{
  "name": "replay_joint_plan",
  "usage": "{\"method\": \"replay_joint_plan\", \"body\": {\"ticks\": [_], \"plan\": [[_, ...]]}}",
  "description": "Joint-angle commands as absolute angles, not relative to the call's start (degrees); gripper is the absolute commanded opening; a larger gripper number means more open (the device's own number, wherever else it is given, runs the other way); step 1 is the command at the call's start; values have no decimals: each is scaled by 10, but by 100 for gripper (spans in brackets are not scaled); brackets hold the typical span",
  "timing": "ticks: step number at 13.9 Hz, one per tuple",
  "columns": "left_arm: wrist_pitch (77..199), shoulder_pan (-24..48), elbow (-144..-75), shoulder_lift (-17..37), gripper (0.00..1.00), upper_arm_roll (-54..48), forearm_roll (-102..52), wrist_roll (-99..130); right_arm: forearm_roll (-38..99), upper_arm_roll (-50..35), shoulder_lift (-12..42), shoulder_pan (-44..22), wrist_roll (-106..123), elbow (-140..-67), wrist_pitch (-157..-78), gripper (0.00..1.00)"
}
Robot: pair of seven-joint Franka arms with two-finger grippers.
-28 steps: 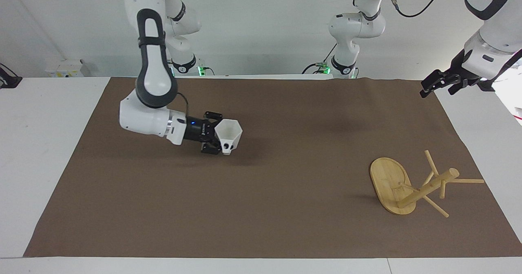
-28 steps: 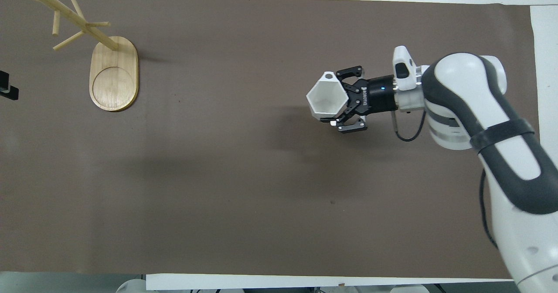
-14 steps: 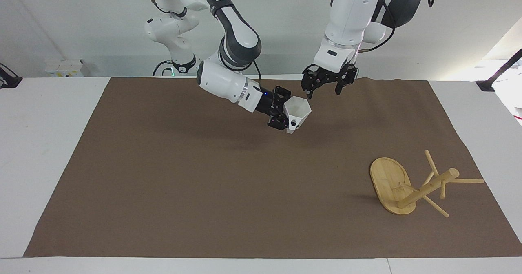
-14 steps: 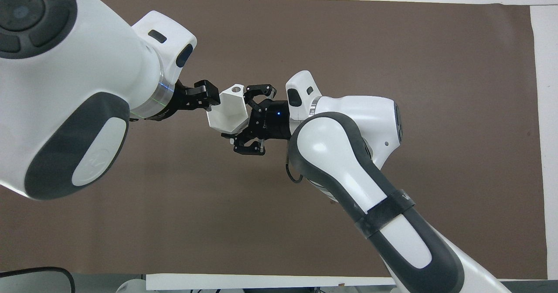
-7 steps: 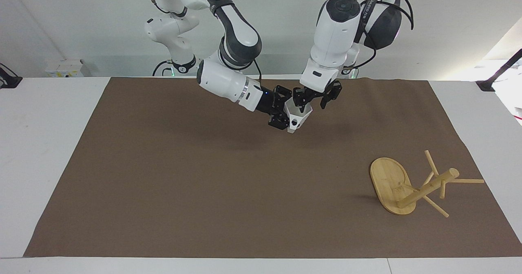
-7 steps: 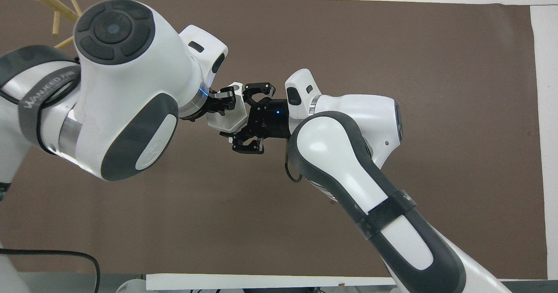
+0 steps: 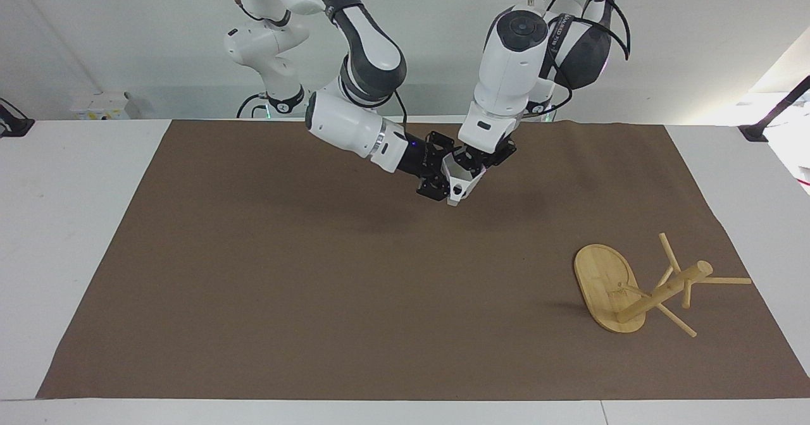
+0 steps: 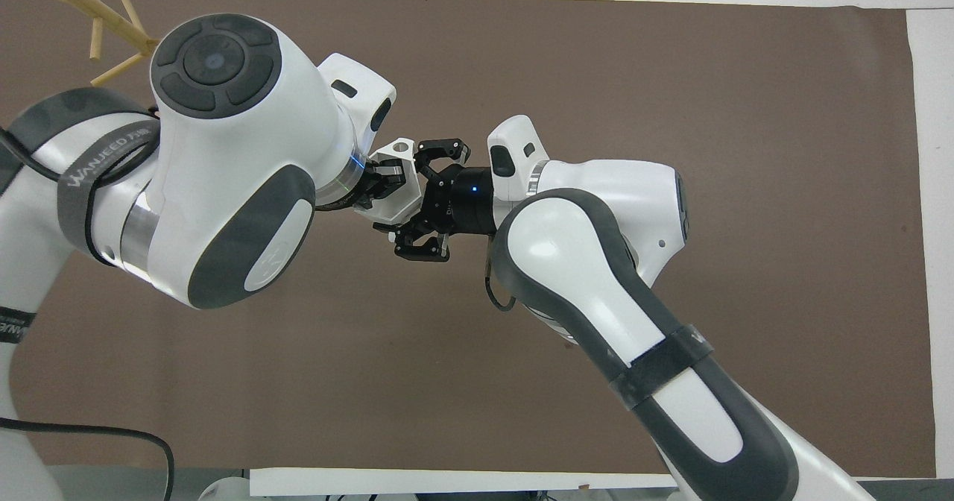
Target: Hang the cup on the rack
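Note:
The white faceted cup (image 7: 457, 183) (image 8: 399, 201) hangs in the air over the middle of the brown mat, tilted, its handle hole facing up. My right gripper (image 7: 443, 179) (image 8: 419, 204) is shut on the cup's side by the handle. My left gripper (image 7: 469, 160) (image 8: 378, 185) comes down from above and is shut on the cup's rim wall, one finger inside. The bamboo rack (image 7: 658, 293) leans on its oval base (image 7: 601, 273) toward the left arm's end of the table. In the overhead view only the rack's pegs (image 8: 97, 20) show past the left arm.
A brown mat (image 7: 304, 286) covers most of the white table (image 7: 69, 222). A small box (image 7: 101, 105) and a black fixture (image 7: 12, 126) sit at the table's edge at the right arm's end.
The right arm brought the cup to the mat's middle and held it there. The left arm swung in from its end, lowered onto the cup, and its gripper closed on the rim.

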State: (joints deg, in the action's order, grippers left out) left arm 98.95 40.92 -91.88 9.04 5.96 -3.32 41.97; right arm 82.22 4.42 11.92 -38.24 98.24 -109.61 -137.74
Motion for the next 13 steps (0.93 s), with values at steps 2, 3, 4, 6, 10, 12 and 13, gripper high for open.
{"method": "replay_joint_plan", "body": {"ticks": [2,3,4,6,10,12,13], "plan": [[991,405,-932,78,0,68,-30,438,835,42,120,-379,977,-1091,-1382,97],[994,404,-931,80,0,71,-28,439,834,42,117,-374,986,-1098,-1374,99],[998,403,-932,78,0,73,-27,447,834,42,113,-364,1021,-1108,-1359,99],[1020,378,-933,74,0,74,-25,460,834,42,97,-329,1080,-1136,-1305,99],[1098,320,-948,55,0,73,-25,463,723,46,74,-181,1165,-1179,-1153,99],[1201,302,-1047,4,0,73,-25,461,577,47,73,-104,1164,-1159,-1084,99],[1283,288,-1110,-25,0,72,-25,461,512,47,73,-71,1163,-1144,-1074,99]]}}
